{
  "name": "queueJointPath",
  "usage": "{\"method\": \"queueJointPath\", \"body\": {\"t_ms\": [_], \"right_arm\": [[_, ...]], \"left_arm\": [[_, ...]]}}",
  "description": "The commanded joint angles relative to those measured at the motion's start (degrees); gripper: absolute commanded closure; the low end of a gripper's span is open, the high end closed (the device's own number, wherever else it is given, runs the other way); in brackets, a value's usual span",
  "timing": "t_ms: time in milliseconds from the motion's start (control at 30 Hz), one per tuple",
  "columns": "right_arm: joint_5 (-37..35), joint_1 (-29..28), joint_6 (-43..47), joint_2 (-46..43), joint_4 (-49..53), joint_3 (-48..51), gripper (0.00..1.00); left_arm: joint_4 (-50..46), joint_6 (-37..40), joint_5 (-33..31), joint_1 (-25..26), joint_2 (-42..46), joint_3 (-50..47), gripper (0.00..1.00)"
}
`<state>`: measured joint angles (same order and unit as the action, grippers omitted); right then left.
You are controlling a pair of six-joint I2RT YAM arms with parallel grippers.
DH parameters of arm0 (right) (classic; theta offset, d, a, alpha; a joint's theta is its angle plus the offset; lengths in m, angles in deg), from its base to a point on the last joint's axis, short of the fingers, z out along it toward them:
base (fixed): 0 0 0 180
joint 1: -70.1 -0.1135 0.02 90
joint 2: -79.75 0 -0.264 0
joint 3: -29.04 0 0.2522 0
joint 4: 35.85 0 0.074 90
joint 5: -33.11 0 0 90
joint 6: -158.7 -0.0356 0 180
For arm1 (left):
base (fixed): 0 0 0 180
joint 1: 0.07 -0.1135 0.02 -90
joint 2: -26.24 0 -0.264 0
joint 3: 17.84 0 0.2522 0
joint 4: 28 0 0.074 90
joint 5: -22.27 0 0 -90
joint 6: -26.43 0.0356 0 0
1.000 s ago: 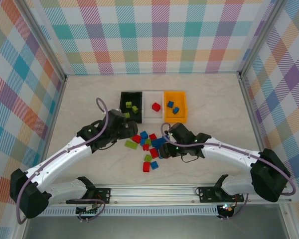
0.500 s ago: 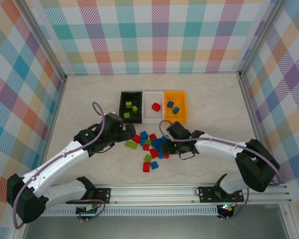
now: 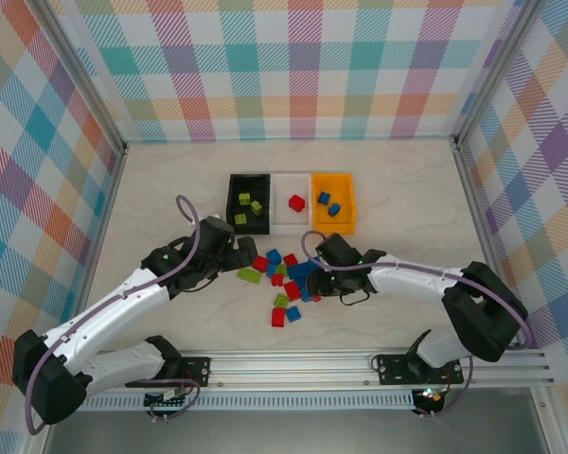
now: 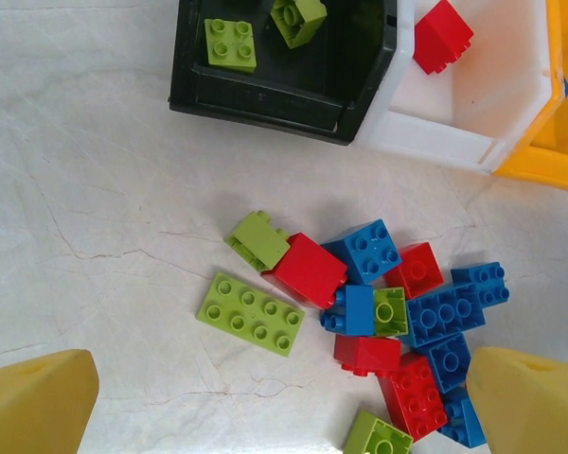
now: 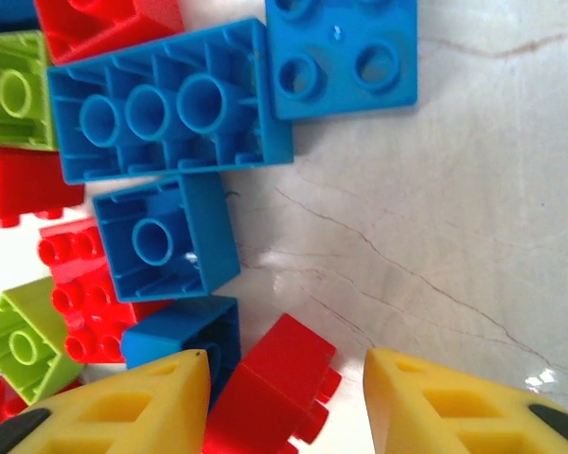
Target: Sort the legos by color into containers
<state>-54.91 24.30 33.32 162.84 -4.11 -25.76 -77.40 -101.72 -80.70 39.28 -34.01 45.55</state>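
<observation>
Our right end effector (image 5: 282,367) sits low over the right side of the pile (image 3: 286,284). Its yellow fingers (image 5: 454,407) are apart with a red brick (image 5: 275,397) between them. We judge it not yet clamped, since a sliver of bench (image 5: 473,189) shows between the brick and one finger. A blue brick (image 5: 185,340) lies tight against the other finger, partly tucked under it.

To do this pick well, we would centre on the red brick first, so that closing presses its flat sides and does not drag the blue neighbour along. The brick looks tilted, with studs towards one finger, so a slow squeeze and a straight lift seem wise. If blue comes up too, we should set down and retry.

From there the red brick belongs in the white bin (image 3: 289,225), the middle one, where a red piece already lies — green ones are in the black bin (image 3: 249,178) and blue in the orange bin (image 3: 346,225).

Our left end effector (image 4: 284,402) hovers spread wide and empty over the pile's left side, near the black bin. It should stay out of the right arm's path.
</observation>
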Motion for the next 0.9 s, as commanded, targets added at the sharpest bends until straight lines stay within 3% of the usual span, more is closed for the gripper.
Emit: {"method": "queueJointPath", "body": {"t_ms": [0, 333, 567, 667, 867], "right_arm": [[1.1, 0.0, -0.1, 0.0, 1.0, 1.5, 0.55], [-0.2, 0.1, 2.1, -3.6, 4.6, 1.3, 0.72], [-0.6, 2.8, 7.8, -8.3, 9.6, -7.7, 0.83], [0.4, 6.5, 10.7, -4.1, 8.5, -15.8, 0.83], [1.2, 10.5, 13.5, 15.3, 5.9, -36.7, 0.83]], "left_arm": [[0.0, -0.3, -1.3, 0.5, 0.3, -0.7, 0.0], [0.5, -0.4, -0.5, 0.4, -0.8, -0.9, 0.0], [0.7, 0.0, 0.6, 0.5, -0.7, -1.4, 0.0], [1.3, 0.0, 2.0, 0.6, -0.3, -2.2, 0.0], [1.1, -0.7, 3.2, 1.6, 0.6, -3.9, 0.0]]}}
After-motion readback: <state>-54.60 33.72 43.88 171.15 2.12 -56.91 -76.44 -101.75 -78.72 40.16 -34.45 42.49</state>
